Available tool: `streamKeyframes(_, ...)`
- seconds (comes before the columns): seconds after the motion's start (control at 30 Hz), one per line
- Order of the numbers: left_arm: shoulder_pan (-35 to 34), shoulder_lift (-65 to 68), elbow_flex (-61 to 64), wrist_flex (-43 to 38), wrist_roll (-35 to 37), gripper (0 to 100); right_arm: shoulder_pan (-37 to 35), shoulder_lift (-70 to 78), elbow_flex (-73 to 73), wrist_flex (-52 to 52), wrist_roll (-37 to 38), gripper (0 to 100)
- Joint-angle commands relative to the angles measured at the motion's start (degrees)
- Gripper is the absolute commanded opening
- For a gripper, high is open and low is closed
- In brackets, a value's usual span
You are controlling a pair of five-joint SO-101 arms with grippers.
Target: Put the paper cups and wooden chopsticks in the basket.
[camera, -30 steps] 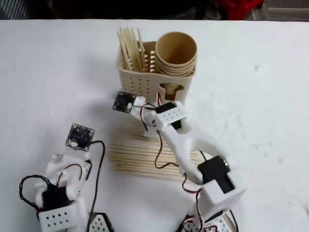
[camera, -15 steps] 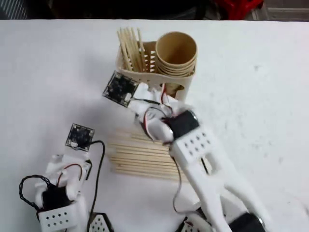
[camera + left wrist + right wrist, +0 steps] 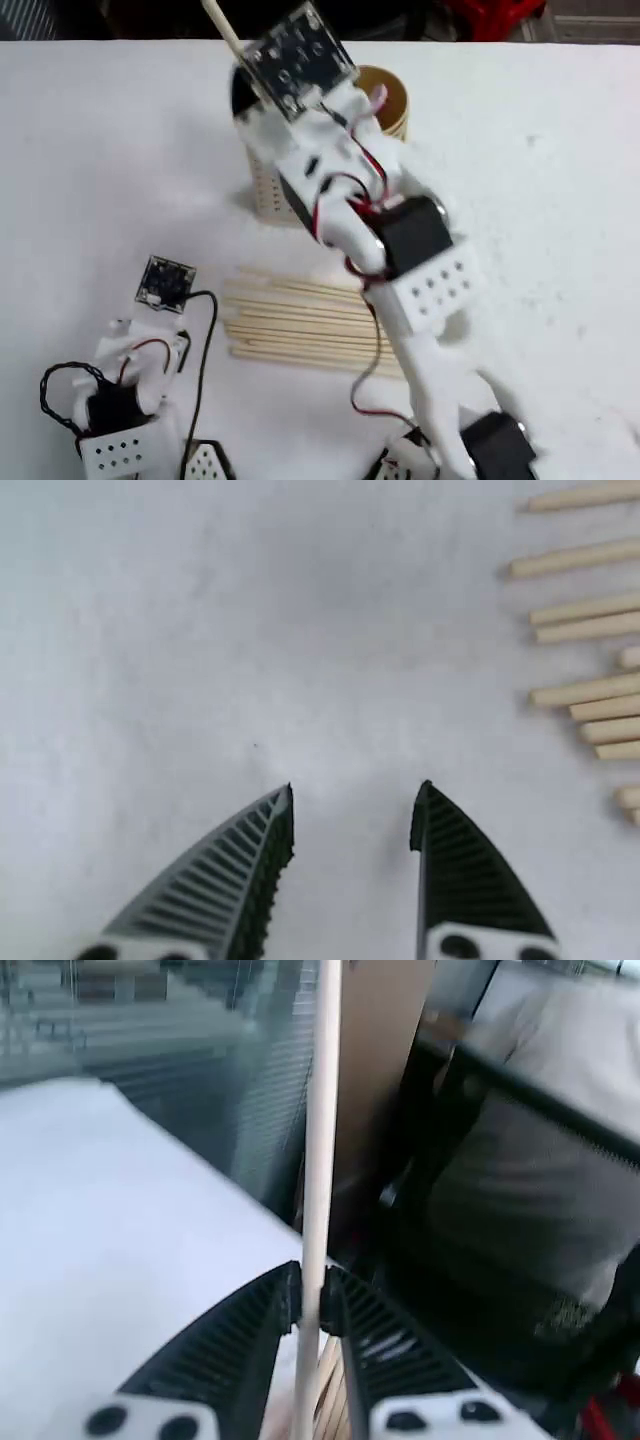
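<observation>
My right arm [image 3: 400, 240] stands tall over the basket [image 3: 262, 188] and hides most of it in the high view. I can make out just a strip of its white perforated wall, plus a curve of the paper cups [image 3: 395, 95] showing past the wrist. The right gripper [image 3: 312, 1295] is pinched tight on a single chopstick [image 3: 322, 1110], which runs straight up between the ribbed fingers. Its top end is cut off by the frame edge. Something pale shows blurred below the fingers, and I cannot tell what it is.

My left arm [image 3: 125, 400] sits folded low at the near left corner of the table [image 3: 90, 150]. The left gripper [image 3: 352, 815] has its fingers spread apart with nothing between them, just above the bare white surface. The ends of the loose chopsticks [image 3: 590, 695] lie just beside it. That pile lies flat between the basket and the arm bases, and the right arm crosses over one end of it.
</observation>
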Motion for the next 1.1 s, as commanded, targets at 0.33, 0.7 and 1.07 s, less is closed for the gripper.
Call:
streamKeyframes(0.33, -0.66, -0.31, -0.09, 0.35, -0.53, 20, 3.21, 12.44, -4.13, -21.85, 1.85, 1.5)
streamKeyframes(0.7, -0.66, -0.31, -0.09, 0.35, -0.53, 20, 4.35, 13.41, -3.87, -17.54, 1.76, 14.9)
streamKeyframes(1.07, -0.66, -0.4, -0.09, -0.44, -0.62, 20, 7.34, 7.87, -3.78, 21.93, 2.29, 1.7)
